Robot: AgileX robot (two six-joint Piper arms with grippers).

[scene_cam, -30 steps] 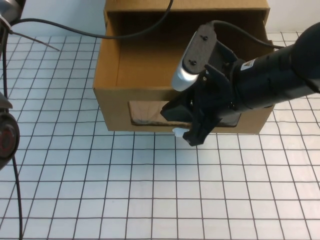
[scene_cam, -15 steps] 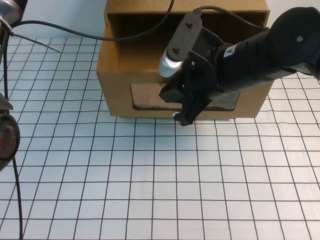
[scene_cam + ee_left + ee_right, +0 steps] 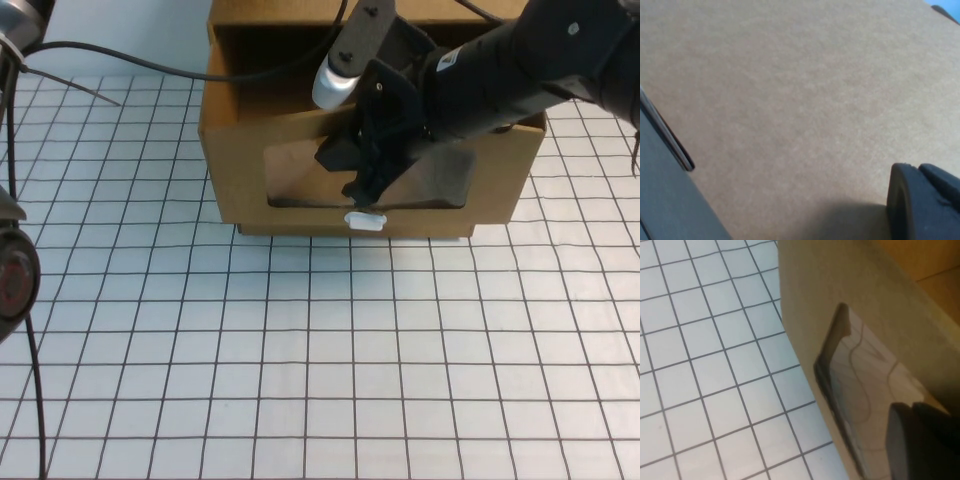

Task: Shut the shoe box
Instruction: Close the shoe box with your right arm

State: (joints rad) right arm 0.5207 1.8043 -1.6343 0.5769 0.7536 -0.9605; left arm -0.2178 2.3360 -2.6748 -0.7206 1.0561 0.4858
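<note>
The shoe box is brown cardboard and stands at the far middle of the table. Its drawer sticks out of the outer sleeve towards me. The drawer front has a clear window with a small white pull tab just below it. My right gripper is shut and presses against the drawer front at the window, just above the tab. The right wrist view shows the window close up. My left gripper is close against plain cardboard; it is hidden in the high view.
The white gridded table stretches in front of the box. A black cable runs from the far left across to the box top. Part of the left arm shows at the left edge.
The drawer has slid away from me into the sleeve. My right gripper has moved with it, staying against the drawer front. The white tab now shows below the gripper.
</note>
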